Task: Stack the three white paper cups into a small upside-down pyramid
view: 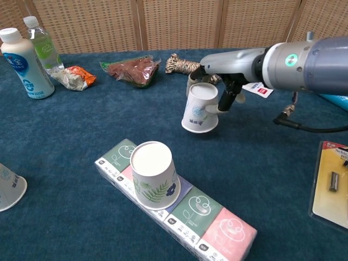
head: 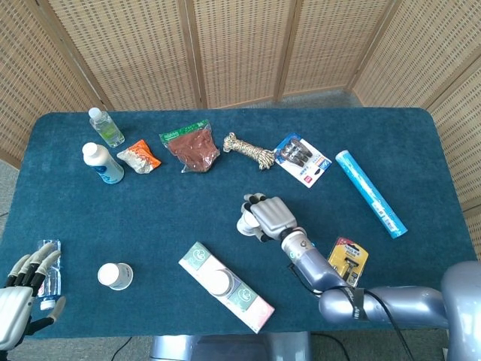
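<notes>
Three cups: white paper, printed sides, all mouth-down.
Near-left cup [view: 10, 187]: alone by the table's [head: 421, 135] near-left edge.
Left hand [head: 21, 301]: off the near-left corner, fingers apart, holding nothing.
Middle cup [view: 153, 175]: leaf print, standing on the tissue pack [view: 185, 209] near the front edge.
Held cup [view: 200, 107]: tilted, mid-table, gripped by the right hand [view: 220, 87].
Far-left bottles: white bottle [view: 24, 64] capped; clear bottle [view: 41, 43] behind it, contents unclear.
</notes>
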{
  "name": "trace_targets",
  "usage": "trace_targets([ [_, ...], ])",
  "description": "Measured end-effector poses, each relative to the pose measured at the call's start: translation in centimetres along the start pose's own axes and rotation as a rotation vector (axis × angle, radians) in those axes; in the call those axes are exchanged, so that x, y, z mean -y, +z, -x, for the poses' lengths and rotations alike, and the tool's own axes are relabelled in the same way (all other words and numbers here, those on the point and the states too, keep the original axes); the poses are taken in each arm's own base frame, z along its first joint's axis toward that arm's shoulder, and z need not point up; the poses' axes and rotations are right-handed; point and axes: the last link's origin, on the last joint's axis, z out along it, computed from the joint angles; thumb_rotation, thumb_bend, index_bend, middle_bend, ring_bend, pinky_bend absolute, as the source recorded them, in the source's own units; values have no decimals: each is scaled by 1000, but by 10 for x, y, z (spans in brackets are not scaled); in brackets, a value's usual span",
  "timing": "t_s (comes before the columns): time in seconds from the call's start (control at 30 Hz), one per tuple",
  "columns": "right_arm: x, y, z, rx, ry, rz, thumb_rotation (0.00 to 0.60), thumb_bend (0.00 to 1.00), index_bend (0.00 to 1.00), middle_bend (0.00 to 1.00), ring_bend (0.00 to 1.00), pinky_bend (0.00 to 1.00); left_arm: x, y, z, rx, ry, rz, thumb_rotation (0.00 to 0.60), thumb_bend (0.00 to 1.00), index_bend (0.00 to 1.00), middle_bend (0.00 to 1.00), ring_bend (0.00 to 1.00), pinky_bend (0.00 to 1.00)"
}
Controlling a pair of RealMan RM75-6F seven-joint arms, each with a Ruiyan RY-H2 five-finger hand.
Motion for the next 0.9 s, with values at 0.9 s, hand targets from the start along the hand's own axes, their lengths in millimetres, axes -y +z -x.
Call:
trace_targets([
  [0.9, 18, 45, -3, 34, -79, 86, 600, 473, 285, 142, 125, 643, 7, -2, 2, 12, -5, -36, 600, 445, 29, 0, 0, 0],
])
